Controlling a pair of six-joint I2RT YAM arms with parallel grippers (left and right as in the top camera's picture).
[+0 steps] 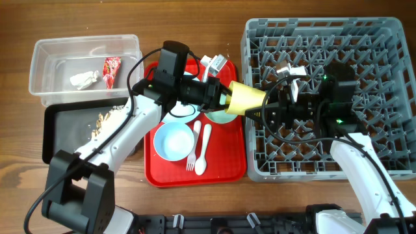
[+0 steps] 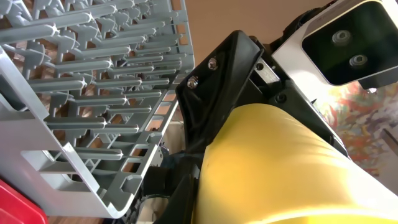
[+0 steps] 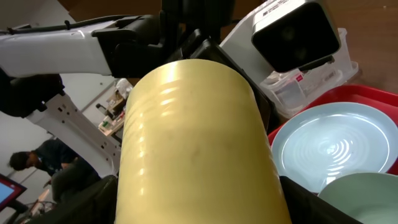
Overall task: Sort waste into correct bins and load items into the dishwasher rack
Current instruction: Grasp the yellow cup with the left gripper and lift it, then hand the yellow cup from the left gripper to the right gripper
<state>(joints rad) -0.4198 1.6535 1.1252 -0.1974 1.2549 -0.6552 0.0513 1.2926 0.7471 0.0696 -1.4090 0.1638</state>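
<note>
Mid-bench, about midway between the near and far edges: my left gripper [image 1: 227,97] holds the yellow cup [image 1: 247,99] sideways at the rack's [image 1: 390,39] left rim. My right gripper [image 1: 265,109] flanks its base; I cannot tell its grip.

Overhead view: bright, even light from above, sharp throughout; shadows on wooden table [image 1: 19,182] soft, faint. Right wrist view: yellow cup [image 3: 196,143] near lens, slightly soft, pale glare bands across its side; far room dim, blurred. Left wrist view: cup out of focus (too close), dishwasher rack [image 2: 81,106] pegs crisp, glinting white at tips.
</note>
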